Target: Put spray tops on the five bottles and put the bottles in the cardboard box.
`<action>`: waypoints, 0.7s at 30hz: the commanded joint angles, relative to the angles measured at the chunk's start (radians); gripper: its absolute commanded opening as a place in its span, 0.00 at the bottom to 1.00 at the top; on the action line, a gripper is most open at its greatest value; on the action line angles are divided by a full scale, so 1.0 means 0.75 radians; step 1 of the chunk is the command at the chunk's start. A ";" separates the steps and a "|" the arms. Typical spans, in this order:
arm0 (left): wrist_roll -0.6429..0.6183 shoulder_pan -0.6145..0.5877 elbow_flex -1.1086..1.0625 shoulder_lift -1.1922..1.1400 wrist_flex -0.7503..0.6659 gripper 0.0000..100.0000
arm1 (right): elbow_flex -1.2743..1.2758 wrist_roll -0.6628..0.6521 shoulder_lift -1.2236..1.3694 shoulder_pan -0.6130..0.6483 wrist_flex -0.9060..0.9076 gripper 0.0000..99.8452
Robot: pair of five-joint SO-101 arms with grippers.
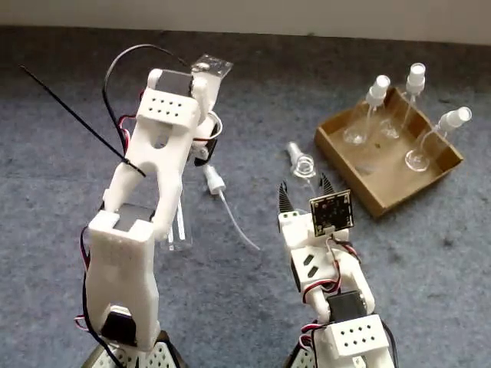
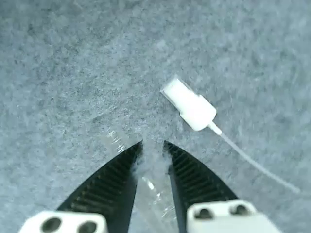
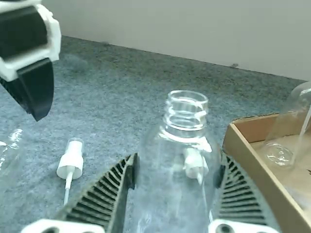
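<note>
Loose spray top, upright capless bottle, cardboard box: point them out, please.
loose spray top (image 2: 192, 109), left wrist view, white head.
upright capless bottle (image 3: 187, 109), right wrist view, threaded neck.
cardboard box (image 1: 351, 179), high view, near wall.
</note>
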State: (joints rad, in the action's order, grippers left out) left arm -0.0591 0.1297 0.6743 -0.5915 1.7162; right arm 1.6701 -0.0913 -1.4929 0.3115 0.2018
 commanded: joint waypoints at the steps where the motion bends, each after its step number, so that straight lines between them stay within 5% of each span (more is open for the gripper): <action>1: -0.383 0.040 0.177 -0.042 0.008 0.04 | 0.154 0.008 -0.019 0.009 -0.026 0.18; 21: -0.970 0.152 0.253 -0.269 0.012 0.04 | 0.154 0.008 -0.019 0.011 -0.026 0.18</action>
State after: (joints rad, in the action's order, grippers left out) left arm -0.7311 0.2386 0.8170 -0.7940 1.7177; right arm 1.6701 -0.0913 -1.4929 0.3115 0.2018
